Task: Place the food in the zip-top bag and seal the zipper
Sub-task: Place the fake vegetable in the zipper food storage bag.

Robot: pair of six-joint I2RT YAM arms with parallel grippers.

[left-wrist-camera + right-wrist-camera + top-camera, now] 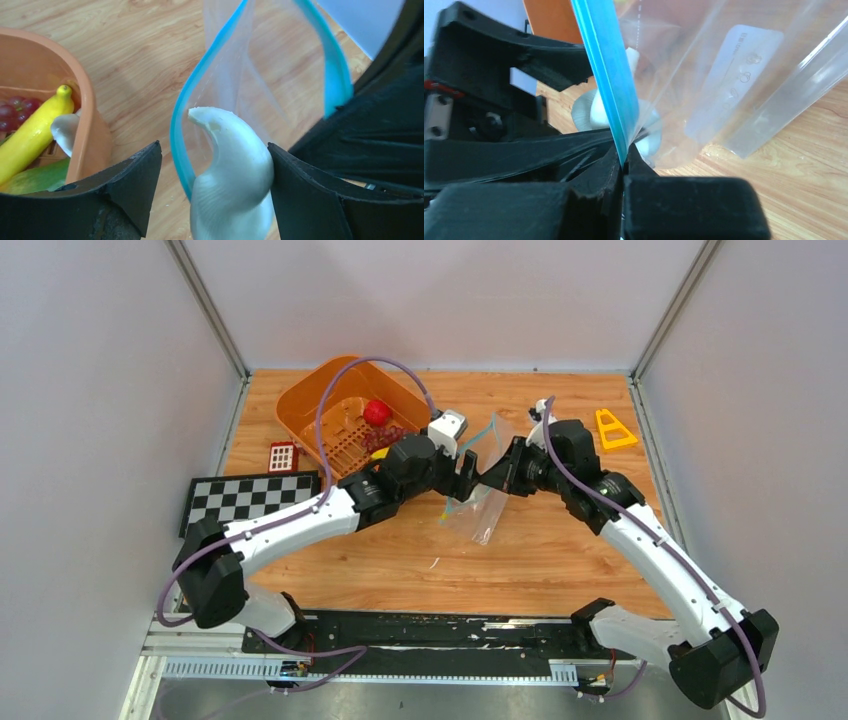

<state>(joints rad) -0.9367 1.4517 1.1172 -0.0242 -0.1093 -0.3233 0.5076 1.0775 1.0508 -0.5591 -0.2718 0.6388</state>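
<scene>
From above, your left claw (468,472) and right claw (503,476) meet over the middle of the bench (400,560) at the zip-top bag (482,512); a red round fruit (377,412) sits in the orange basket (300,405) behind them. At your left wrist, the claw stands spread, with the white garlic piece (232,175) between its fingers, touching one and clear of the other, at the bag's open mouth ringed by the zipper (200,85); a yellow banana (32,132) lies in the basket. At your right wrist, the claw is pressed together, pinching the zipper's teal strip
</scene>
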